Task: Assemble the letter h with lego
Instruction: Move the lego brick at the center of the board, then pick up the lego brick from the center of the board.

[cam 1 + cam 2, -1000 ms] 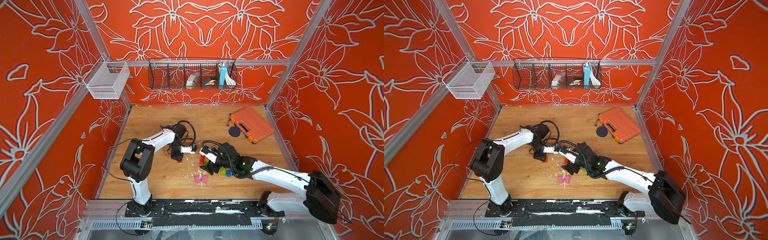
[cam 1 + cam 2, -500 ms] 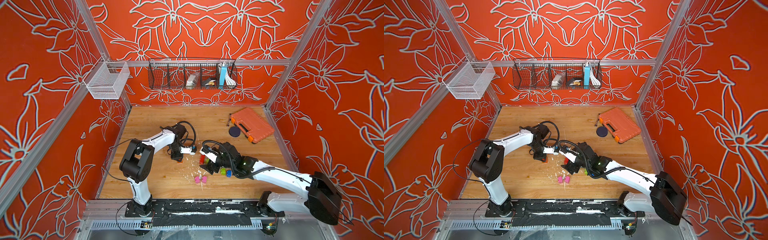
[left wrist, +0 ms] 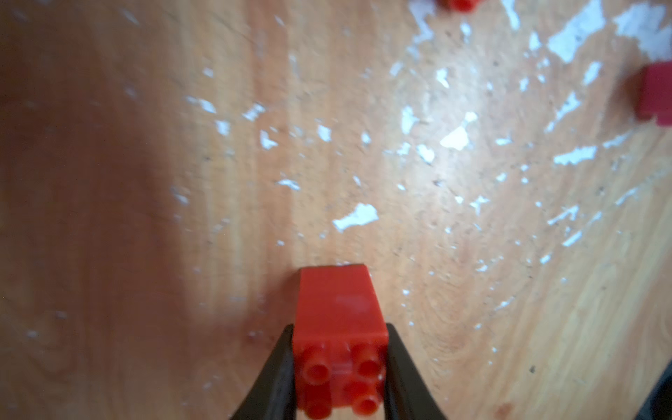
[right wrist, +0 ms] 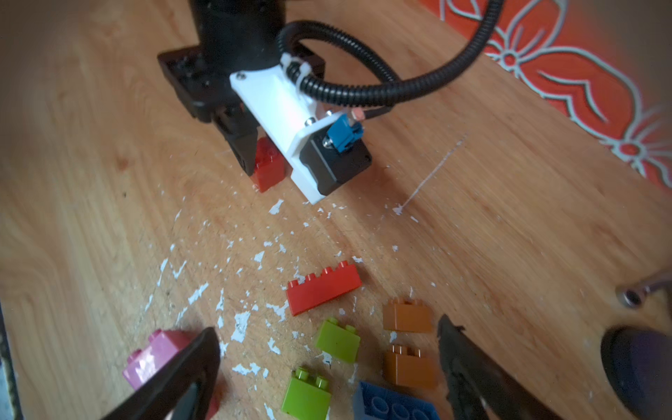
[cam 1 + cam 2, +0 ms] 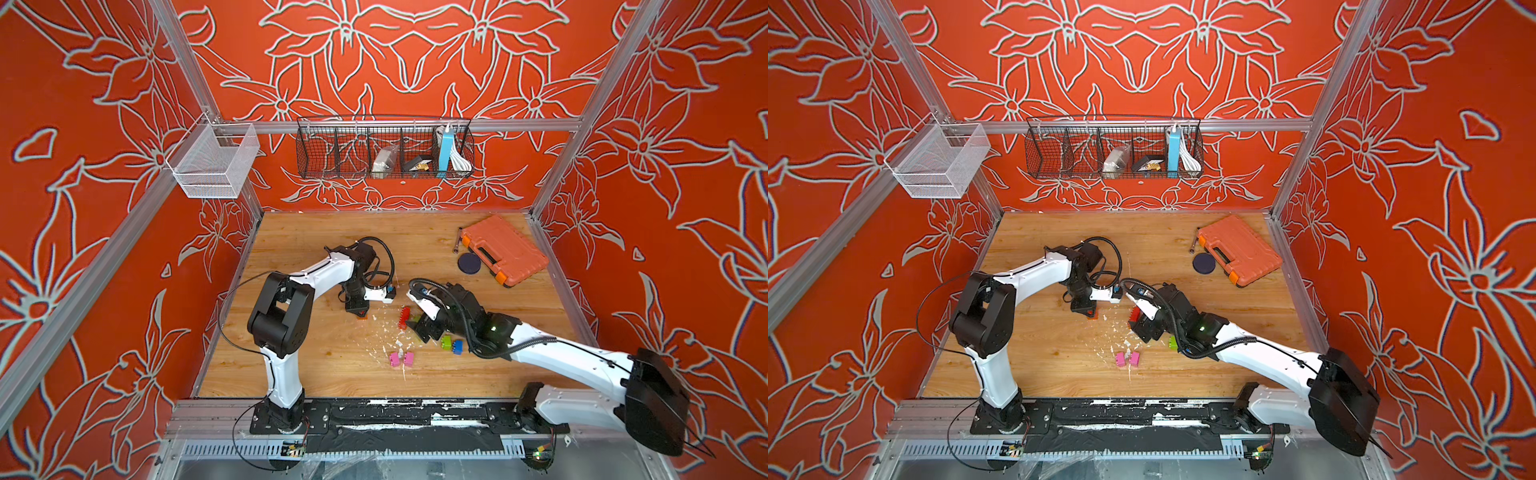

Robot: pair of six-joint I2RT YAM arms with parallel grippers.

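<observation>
The letter h looks barely begun: no bricks appear joined. The left end effector (image 3: 340, 329) is clamped on a small red brick (image 3: 338, 309), studs up, low on the desk (image 4: 472, 218), well apart from the long red brick (image 4: 323, 291). The right end effector (image 4: 325, 338) gapes wide and empty over loose lime bricks (image 4: 338, 340), brown bricks (image 4: 407, 314), a blue brick (image 4: 389, 403) and a pink brick (image 4: 152, 358) near that long red brick. Nearly all assembly is left.
</observation>
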